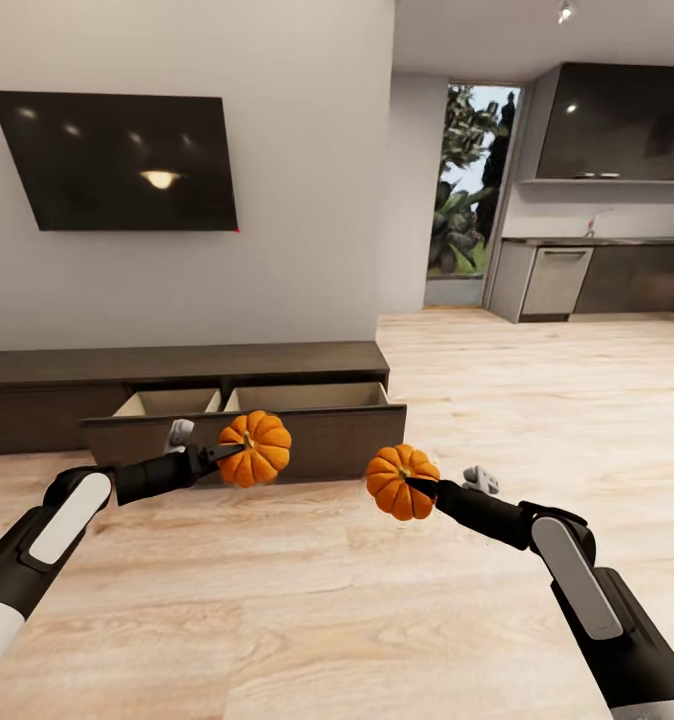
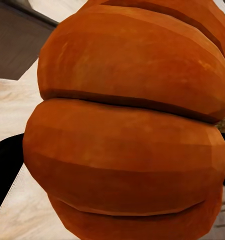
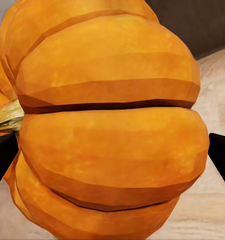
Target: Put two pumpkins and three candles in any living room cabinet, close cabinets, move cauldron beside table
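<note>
I hold two orange ribbed pumpkins above the wood floor. My left gripper (image 1: 229,452) is shut on one pumpkin (image 1: 256,448), which hangs just in front of the cabinet's (image 1: 177,362) pulled-out drawer (image 1: 277,432). My right gripper (image 1: 417,486) is shut on the other pumpkin (image 1: 401,482), to the right of the drawer and lower. Up close, the left pumpkin (image 2: 127,125) and the right pumpkin (image 3: 107,125) crowd the wrist views, with black fingertips (image 3: 220,152) at the sides. The long low dark brown cabinet runs along the wall, its drawer showing a pale beige interior. Candles, cauldron and table are out of view.
A dark TV (image 1: 117,160) hangs on the wall above the cabinet. To the right, a doorway (image 1: 472,180) with plants outside and grey kitchen units (image 1: 597,275) stand far back. Light wood floor (image 1: 337,600) spreads around both arms.
</note>
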